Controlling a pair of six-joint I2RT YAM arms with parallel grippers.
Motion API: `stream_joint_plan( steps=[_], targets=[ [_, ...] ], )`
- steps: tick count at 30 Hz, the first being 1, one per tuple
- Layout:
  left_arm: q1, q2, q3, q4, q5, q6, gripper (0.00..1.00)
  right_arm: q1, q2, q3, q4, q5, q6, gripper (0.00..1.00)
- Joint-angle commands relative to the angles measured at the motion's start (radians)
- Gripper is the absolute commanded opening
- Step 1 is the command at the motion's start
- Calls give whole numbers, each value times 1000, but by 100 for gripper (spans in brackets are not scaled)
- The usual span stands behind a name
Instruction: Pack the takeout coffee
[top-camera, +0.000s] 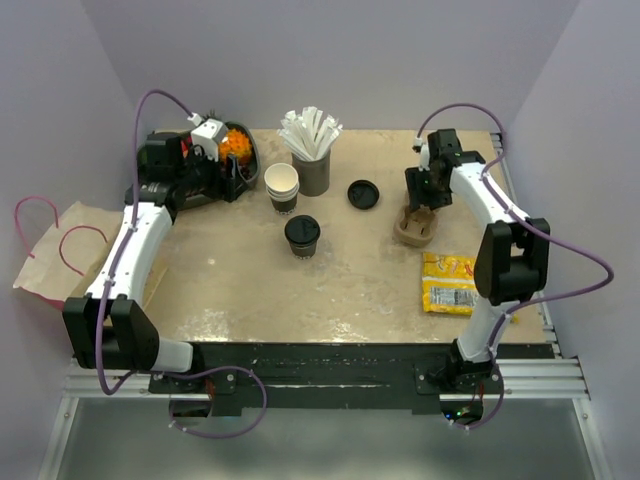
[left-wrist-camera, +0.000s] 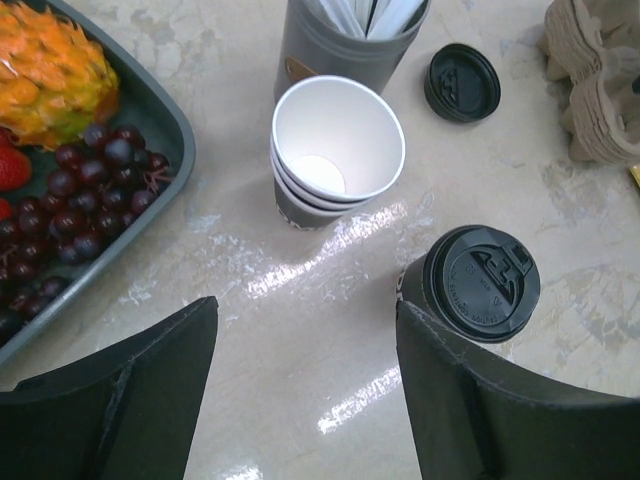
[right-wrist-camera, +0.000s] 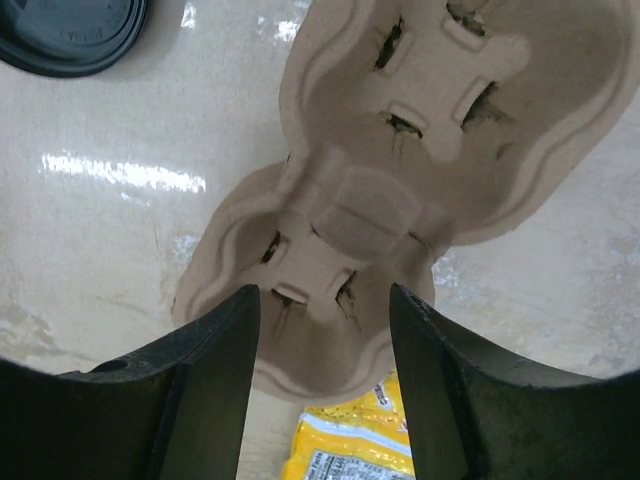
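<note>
Left gripper (left-wrist-camera: 306, 390) spread, empty, lidded coffee cup (left-wrist-camera: 481, 283) just beside it; right gripper (right-wrist-camera: 323, 385) spread, empty, over cardboard cup carrier (right-wrist-camera: 400, 130).

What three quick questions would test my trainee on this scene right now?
1. True or false: the lidded coffee cup already sits in the pulp cup carrier.
2. Which hangs over that carrier? A) left tool B) right tool
3. Fill in: the yellow snack packet lies on the ___ arm's side.
Key: 1 false; 2 B; 3 right.
</note>
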Motion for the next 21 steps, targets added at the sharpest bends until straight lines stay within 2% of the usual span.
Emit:
stream_joint_plan(
  steps=[1,8,21],
  targets=[
    [-4,-30,-42,14,-16,-1,76,-14,30,98,21,13,72,57],
    [-6,-56,-72,17,-25,-3,76,-15,104,174,15,14,104,56],
    [-4,-56,-94,47,-12,-27,76,-15,92,133,0,89,152,52]
  ],
)
